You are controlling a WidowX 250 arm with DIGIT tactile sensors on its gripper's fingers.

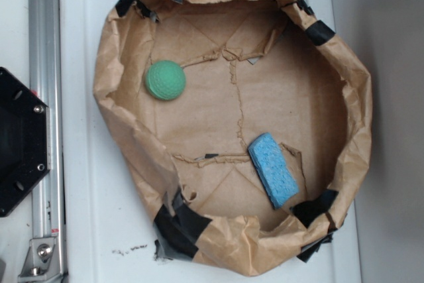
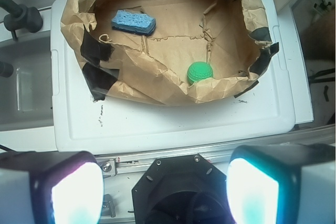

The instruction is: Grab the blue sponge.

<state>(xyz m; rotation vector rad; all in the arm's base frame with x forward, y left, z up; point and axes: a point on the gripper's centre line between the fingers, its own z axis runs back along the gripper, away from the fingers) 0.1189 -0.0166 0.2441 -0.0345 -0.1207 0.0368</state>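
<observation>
The blue sponge (image 1: pixel 273 169) lies flat on the floor of a brown paper basin (image 1: pixel 119 77), toward its lower right; the wrist view shows the blue sponge (image 2: pixel 133 22) at upper left inside the basin (image 2: pixel 152 85). A green dimpled ball (image 1: pixel 165 80) rests in the basin's upper left, and the ball (image 2: pixel 200 72) sits against the near wall in the wrist view. My gripper (image 2: pixel 164 192) is open, its two glowing pads (image 2: pixel 77 195) wide apart with nothing between them. It hangs above the black robot base, well short of the basin. The gripper itself is out of the exterior view.
The basin stands on a white lidded surface (image 1: pixel 86 230), its rim patched with black tape (image 1: pixel 175 220). A metal rail (image 1: pixel 45 44) and the black octagonal robot base (image 1: pixel 20 140) lie at the left. A grey sink (image 2: pixel 26 87) sits left in the wrist view.
</observation>
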